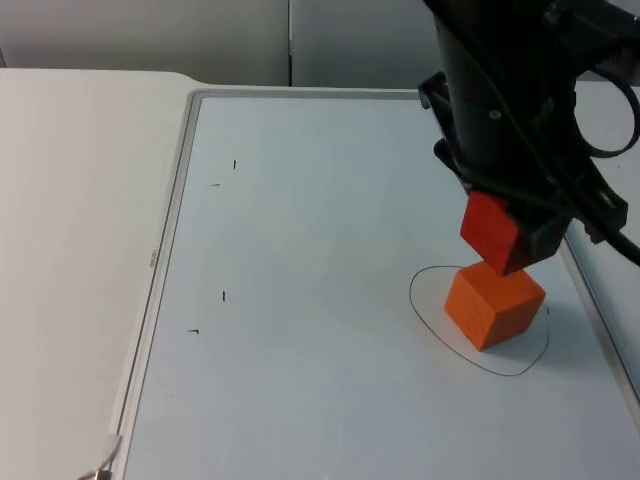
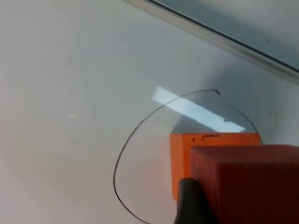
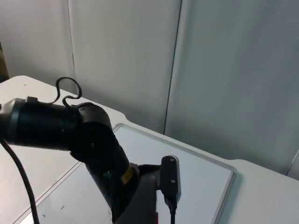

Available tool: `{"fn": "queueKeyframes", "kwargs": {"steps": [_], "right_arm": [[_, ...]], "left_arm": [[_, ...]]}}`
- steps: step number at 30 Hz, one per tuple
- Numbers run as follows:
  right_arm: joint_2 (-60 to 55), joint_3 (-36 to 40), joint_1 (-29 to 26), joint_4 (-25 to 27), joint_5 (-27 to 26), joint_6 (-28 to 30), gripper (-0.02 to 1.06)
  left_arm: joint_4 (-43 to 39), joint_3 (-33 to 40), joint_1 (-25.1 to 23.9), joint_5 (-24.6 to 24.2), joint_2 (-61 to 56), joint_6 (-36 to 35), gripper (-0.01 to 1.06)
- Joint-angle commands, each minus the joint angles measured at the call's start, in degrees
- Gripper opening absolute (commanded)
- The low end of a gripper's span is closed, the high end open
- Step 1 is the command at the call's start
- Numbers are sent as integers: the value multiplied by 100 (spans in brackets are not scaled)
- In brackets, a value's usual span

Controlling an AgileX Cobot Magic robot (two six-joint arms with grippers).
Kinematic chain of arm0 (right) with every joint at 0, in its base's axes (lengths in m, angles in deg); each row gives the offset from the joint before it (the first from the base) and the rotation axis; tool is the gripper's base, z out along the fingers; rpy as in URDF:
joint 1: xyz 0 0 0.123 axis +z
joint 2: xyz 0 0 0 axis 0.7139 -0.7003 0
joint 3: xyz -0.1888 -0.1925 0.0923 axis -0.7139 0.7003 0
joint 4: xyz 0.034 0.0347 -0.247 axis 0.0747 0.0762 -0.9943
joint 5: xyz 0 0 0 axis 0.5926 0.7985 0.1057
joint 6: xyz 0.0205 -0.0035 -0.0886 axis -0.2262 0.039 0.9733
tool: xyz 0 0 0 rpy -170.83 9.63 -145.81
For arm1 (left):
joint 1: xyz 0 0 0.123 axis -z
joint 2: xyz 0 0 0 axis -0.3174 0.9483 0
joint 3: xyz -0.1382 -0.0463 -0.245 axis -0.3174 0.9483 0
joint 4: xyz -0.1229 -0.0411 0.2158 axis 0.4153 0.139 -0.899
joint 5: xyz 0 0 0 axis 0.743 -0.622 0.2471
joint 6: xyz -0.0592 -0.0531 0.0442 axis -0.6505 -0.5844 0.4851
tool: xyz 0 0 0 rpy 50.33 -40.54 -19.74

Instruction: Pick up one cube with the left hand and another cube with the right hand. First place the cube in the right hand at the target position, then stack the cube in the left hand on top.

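Two cubes in play, one red, one orange, and one hand at work. From the top view, the left hand comes down from the far right side of the board, clamped on the red cube, which hangs tilted right over the orange cube. Their edges overlap from up here, and I cannot tell whether they touch. The orange cube sits on the white board inside a single hand-drawn black outline, near the board's right edge. The top view also gives the wider layout: four small black tick marks scattered over the left half of the board, and the pale worktop beyond its rim. Switch to the left wrist view and it's close quarters: the red cube looms large against a black fingertip, with the orange cube tucked right behind it, a small dark mark on its top edge that the top view never catches, and the drawn outline curling around it. The right wrist view is from well back: the right arm waits off to the side, facing the left arm bent over the board, with the grey partition wall standing behind.
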Motion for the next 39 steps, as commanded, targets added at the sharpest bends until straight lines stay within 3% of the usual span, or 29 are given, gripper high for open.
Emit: {"fn": "queueKeyframes", "kwargs": {"steps": [1, 39], "right_arm": [[25, 31, 20, 9, -29, -15, 83], [25, 31, 20, 9, -40, -15, 82]], "left_arm": [[2, -152, 33, -34, 63, -38, 0], [303, -152, 33, 141, 471, -45, 0]]}}
